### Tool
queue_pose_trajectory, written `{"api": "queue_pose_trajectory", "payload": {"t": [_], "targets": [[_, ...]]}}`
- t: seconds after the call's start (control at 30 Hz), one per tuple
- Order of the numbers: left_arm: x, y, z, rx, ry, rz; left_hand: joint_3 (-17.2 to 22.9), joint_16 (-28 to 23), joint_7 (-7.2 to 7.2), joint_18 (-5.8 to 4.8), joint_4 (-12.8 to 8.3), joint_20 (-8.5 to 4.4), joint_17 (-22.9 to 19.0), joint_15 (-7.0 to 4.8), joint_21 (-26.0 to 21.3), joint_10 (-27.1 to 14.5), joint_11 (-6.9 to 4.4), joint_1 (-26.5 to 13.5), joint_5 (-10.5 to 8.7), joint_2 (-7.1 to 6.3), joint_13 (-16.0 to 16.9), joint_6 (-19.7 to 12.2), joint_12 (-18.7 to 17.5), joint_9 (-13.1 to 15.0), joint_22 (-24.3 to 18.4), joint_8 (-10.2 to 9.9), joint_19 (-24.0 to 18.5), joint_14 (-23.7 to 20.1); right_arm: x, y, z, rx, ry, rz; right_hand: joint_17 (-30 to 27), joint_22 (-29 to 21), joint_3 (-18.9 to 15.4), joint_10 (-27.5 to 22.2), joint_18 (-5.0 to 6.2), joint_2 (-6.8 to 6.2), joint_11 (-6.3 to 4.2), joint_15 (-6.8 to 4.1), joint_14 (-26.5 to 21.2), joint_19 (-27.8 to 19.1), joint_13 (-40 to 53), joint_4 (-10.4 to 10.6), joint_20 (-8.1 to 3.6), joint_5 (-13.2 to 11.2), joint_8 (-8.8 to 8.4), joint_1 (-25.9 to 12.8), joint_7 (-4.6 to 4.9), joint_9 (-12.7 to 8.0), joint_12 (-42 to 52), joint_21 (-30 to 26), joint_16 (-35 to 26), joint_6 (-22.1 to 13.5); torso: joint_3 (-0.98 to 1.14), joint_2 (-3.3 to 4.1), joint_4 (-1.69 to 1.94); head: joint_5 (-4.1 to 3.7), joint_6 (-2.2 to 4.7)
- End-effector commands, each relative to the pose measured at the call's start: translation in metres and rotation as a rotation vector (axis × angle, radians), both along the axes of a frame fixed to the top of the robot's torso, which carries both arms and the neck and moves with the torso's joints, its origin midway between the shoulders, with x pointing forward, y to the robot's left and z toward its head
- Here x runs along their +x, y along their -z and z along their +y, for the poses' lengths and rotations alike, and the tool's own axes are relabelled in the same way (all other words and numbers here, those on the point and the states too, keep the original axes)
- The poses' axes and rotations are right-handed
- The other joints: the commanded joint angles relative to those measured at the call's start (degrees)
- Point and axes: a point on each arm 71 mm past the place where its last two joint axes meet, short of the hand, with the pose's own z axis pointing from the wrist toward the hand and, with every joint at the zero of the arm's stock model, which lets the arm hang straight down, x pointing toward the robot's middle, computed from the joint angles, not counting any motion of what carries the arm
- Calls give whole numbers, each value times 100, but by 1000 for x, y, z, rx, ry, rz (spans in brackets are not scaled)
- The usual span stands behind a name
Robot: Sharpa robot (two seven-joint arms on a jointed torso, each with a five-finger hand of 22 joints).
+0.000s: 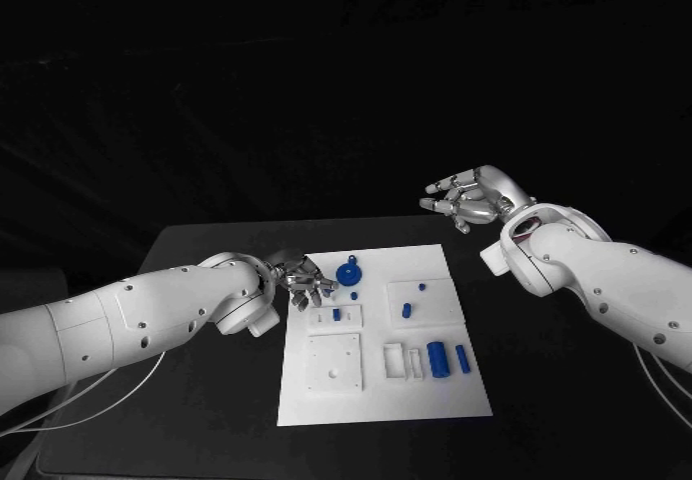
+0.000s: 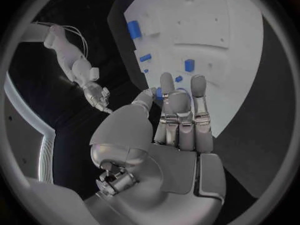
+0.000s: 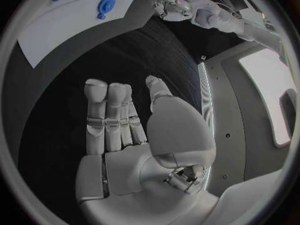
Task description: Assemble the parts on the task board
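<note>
The white task board (image 1: 382,395) lies in the middle of the black table. A round blue part (image 1: 349,272) sits near its far edge, small blue pieces (image 1: 408,308) lie mid-board, and two blue cylinders (image 1: 437,360) stand by white blocks nearer me. My left hand (image 1: 303,280) hovers over the board's far left corner, just left of the round part, holding nothing. In the left wrist view its fingers (image 2: 181,110) are bent and unevenly spread over the board (image 2: 212,30), with blue showing behind their tips. My right hand (image 1: 469,200) is raised off the board to the far right, fingers extended (image 3: 112,120) and empty.
White raised blocks (image 1: 335,365) sit on the near half of the board. Black table surface (image 1: 202,400) surrounds the board on all sides. Cables hang off my left arm at the table's left edge (image 1: 87,395).
</note>
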Motion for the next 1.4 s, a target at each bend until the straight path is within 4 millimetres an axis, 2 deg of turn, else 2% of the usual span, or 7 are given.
{"api": "queue_pose_trajectory", "payload": {"t": [0.03,0.17,0.23,0.3,0.5,0.77,1.4], "targets": [[-6,-9,-9,-261,100,47,571,13,-49,-34,-545,13,4,24,-23,132,37,63,-259,118,11,-141,-33,8,92,24,-48,-78,-7,1,11,-53,-70,-21,11,401,67,23,-5,36,-30,-32,10,30,-3,-231,-7,-162,-9,143,-6,-10,12,52,11,57,8,7,-16,-3,85],[-12,-12,-11,-405,176,132,508,-25,5,-35,-483,68,-13,84,-95,-33,82,187,-994,283,12,-310,-78,20,76,11,-130,-222,-18,5,25,-115,-137,-40,18,406,226,29,-11,61,-37,-37,10,22,-8,-559,-11,-384,-10,260,-6,-11,0,76,14,108,8,7,-18,-28,208],[-16,-14,-11,-469,211,172,422,-17,21,-24,-452,99,-17,110,-149,-103,102,274,-1178,342,24,-367,-72,29,65,29,-170,-295,-24,8,33,-145,-173,-52,20,411,313,32,-13,72,-39,-38,9,18,-12,-711,-11,-554,-10,310,-6,-11,-6,100,14,123,14,4,-14,-35,245],[-18,-15,-12,-513,235,199,378,-22,34,-22,-436,114,-26,125,-179,-150,117,337,-1540,408,25,-408,-78,24,60,24,-183,-334,-29,10,40,-168,-201,-63,22,412,399,38,-13,82,-37,-35,9,12,-18,-852,-11,-648,-10,300,-3,-12,-16,118,14,130,16,4,-10,-37,281],[-26,-18,-12,-625,309,291,173,-1,54,-16,-461,153,-61,159,-284,-260,147,493,-2084,571,31,-474,-64,-6,60,22,-211,-435,-47,17,64,-234,-287,-100,22,412,533,45,-10,78,-37,-35,10,-1,-18,-1120,-8,-871,-10,297,-1,-12,-20,146,9,124,18,2,-5,-58,424],[-29,-19,-13,-654,352,332,-149,76,68,-13,-604,173,-145,177,-411,-333,163,578,-2336,787,29,-525,-9,-32,95,47,-185,-500,-66,24,85,-286,-393,-100,22,408,502,38,-8,57,-27,-27,-6,-26,-10,-1238,0,-967,-9,273,0,-11,-13,144,1,106,20,10,-6,-70,421],[-30,-16,-11,-580,380,309,-208,116,70,-12,-668,174,-171,178,-417,-362,161,598,-2414,832,35,-539,26,-24,103,68,-170,-511,-95,35,98,-280,-550,-39,26,411,267,3,-18,148,-26,-29,-37,-64,-11,-1357,-3,-531,-9,262,4,-10,-37,168,3,119,22,12,0,-67,326]]}}
